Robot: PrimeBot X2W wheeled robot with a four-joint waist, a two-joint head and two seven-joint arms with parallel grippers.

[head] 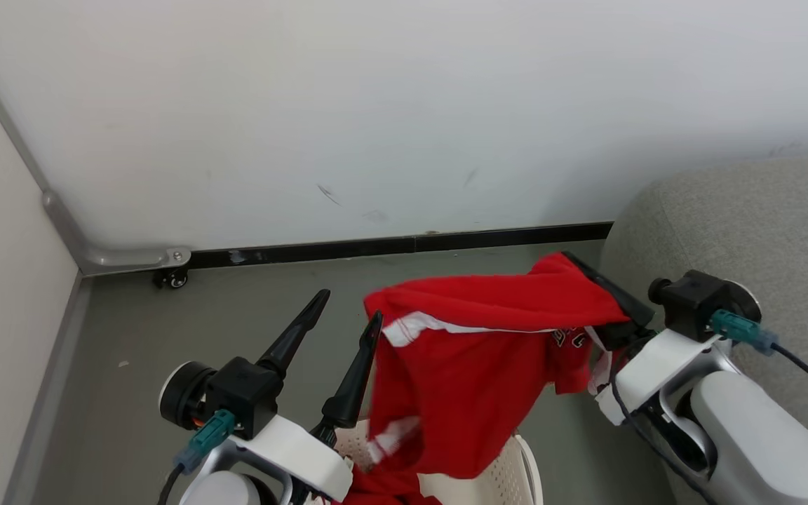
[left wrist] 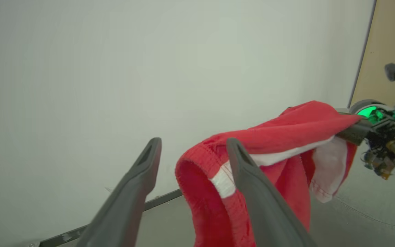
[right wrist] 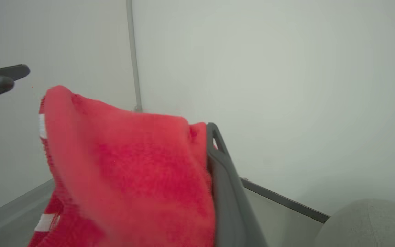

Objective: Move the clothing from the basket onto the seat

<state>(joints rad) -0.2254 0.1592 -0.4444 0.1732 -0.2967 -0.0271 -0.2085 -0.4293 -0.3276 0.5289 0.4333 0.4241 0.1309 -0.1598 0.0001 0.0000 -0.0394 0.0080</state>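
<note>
Left gripper (head: 349, 307) is down at the lower left with its two dark fingers spread wide and nothing between them, the inner finger right up against the edge of the red clothing (head: 474, 351). That clothing hangs in the air over the grey floor (head: 130, 315) and above the white basket (head: 513, 466), which pokes in at the bottom edge with more red fabric inside. Right gripper (head: 590, 273) has its fingers pressed together, pinching the top corner of the clothing, and the grey seat (head: 748, 217) sits just beside that arm at the far right.
</note>
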